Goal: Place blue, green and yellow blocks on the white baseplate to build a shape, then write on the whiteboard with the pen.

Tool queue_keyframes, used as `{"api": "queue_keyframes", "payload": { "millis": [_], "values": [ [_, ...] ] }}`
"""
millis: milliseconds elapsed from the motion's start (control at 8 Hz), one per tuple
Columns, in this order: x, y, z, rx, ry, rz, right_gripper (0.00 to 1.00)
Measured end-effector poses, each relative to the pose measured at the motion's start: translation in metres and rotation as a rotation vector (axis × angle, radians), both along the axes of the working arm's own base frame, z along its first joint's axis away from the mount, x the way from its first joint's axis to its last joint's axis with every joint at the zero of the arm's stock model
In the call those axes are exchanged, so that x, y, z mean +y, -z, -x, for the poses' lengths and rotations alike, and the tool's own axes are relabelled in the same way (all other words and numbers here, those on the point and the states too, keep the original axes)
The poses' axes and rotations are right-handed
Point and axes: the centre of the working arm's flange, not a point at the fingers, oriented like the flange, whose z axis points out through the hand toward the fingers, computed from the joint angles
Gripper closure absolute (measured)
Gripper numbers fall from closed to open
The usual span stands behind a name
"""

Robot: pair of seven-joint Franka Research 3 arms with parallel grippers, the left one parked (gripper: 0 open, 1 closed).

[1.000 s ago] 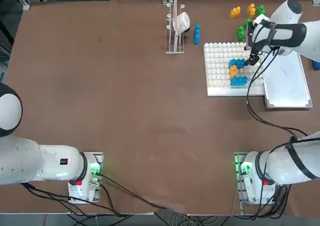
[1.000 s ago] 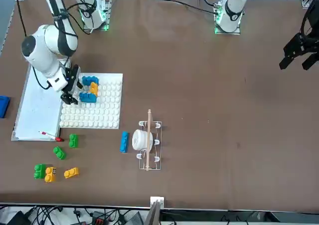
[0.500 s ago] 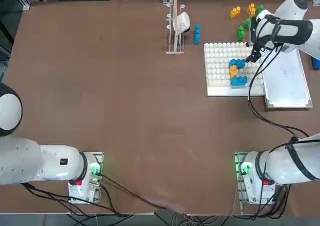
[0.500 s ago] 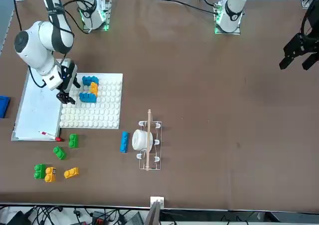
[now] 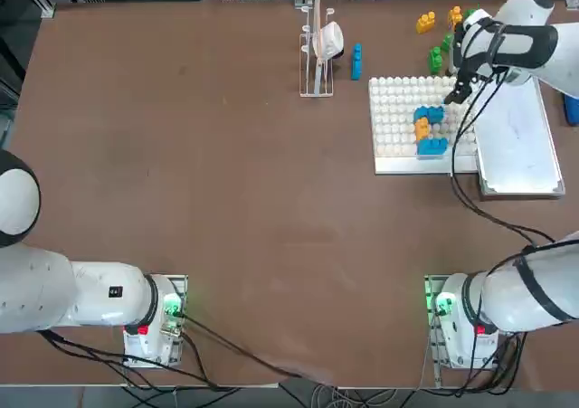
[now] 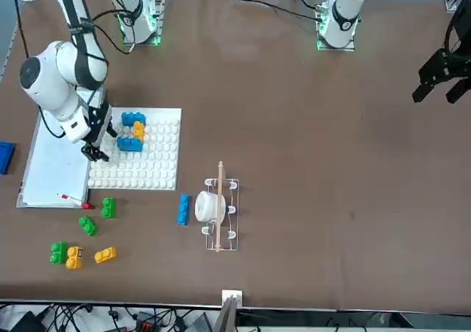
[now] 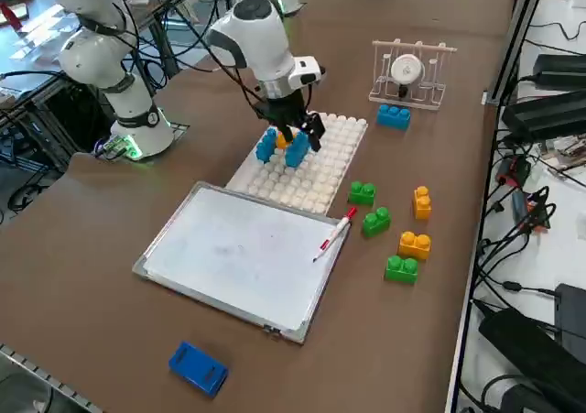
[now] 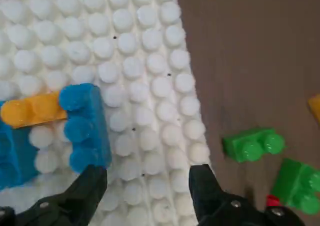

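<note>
The white baseplate (image 5: 398, 141) carries two blue blocks (image 5: 428, 114) (image 5: 432, 146) with an orange-yellow block (image 5: 422, 129) between them. My right gripper (image 5: 458, 91) hovers open and empty over the plate's edge on the whiteboard side, just past the built blocks (image 7: 282, 146). In the wrist view its fingers (image 8: 85, 191) straddle bare studs beside a blue block (image 8: 82, 128). The whiteboard (image 7: 238, 253) lies beside the plate, and the pen (image 7: 335, 234) rests on its far rim. Loose green blocks (image 6: 108, 207) (image 6: 87, 226) and yellow blocks (image 6: 105, 255) lie beyond the plate.
A small wire rack (image 5: 317, 51) holding a white item stands at the table's far middle, with a loose blue block (image 5: 356, 61) next to it. A chunky blue oblong object (image 7: 199, 367) lies past the whiteboard near the table's right edge.
My right gripper has pulled away from the blocks on the plate, moving toward the far side of the table along the plate's edge. It stays open; the blocks have not moved.
</note>
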Motion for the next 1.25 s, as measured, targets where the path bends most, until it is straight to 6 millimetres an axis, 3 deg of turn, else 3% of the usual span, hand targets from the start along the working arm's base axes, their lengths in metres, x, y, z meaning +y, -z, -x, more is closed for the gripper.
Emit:
{"api": "queue_keyframes", "payload": {
  "millis": [250,500,875,1250],
  "values": [
    [-0.001,-0.014,-0.047,-0.053,0.088,-0.001,0.00],
    [0.004,-0.007,-0.081,-0.057,0.283,-0.032,0.01],
    [0.009,0.034,-0.106,-0.035,0.676,-0.095,0.01],
    [0.009,0.070,-0.123,-0.054,0.899,-0.134,0.01]
  ]
}}
